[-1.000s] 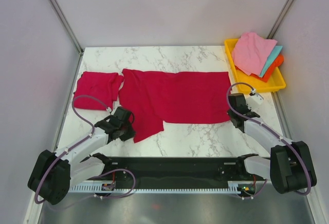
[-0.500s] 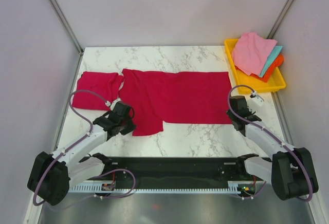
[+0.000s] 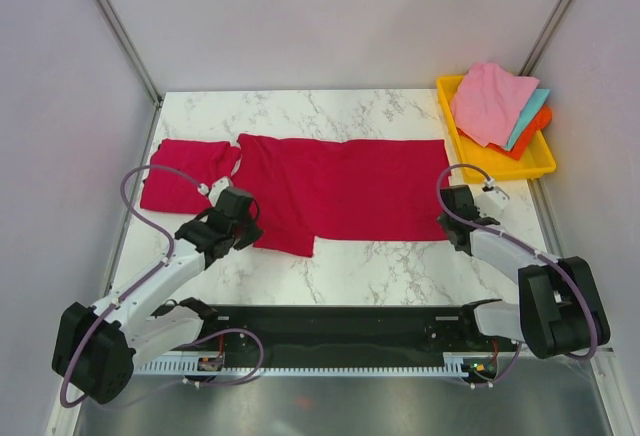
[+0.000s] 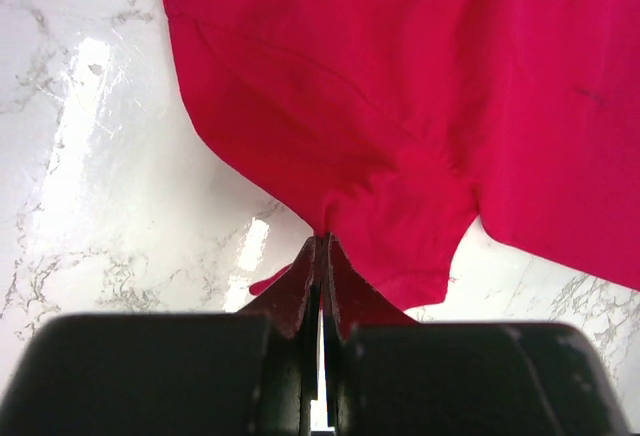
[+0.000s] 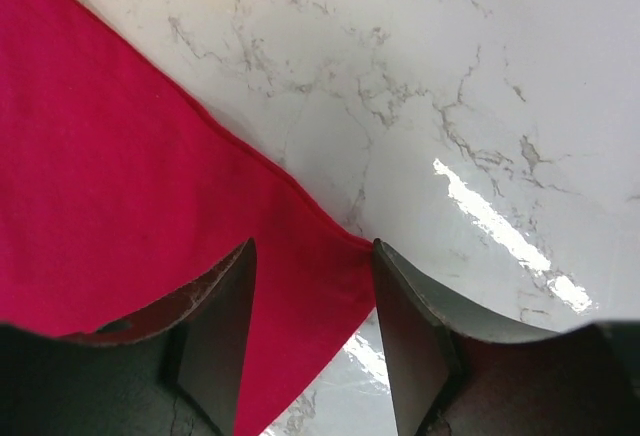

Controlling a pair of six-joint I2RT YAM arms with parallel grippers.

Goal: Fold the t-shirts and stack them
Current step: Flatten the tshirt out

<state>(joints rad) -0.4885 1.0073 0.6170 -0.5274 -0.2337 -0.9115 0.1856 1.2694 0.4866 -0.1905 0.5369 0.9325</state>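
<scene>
Crimson cloth is shown on the marble bench (image 3: 400, 266): a spread t-shirt (image 3: 345, 186) is laid across the middle, toward the far edge, and a folded t-shirt (image 3: 185, 171) is seen just beside it at the left edge. The left pincer (image 4: 322, 254) is clenched on a bunched fold at the spread shirt's near-left corner. The right pincer (image 5: 314, 248) is seen released, its jaws set astride the shirt's near-right corner.

White grey-veined marble tabletop (image 3: 380, 266) boxed in by plain pale lilac-grey wall panels (image 3: 330, 16) at back and both sides, bare metal struts (image 3: 115, 26) slanting up from the rear corners, yellow tray (image 3: 520, 170) at far right, dull grey metal sheet (image 3: 330, 406) below the near edge, glare patches (image 5: 500, 226) on the marble.
</scene>
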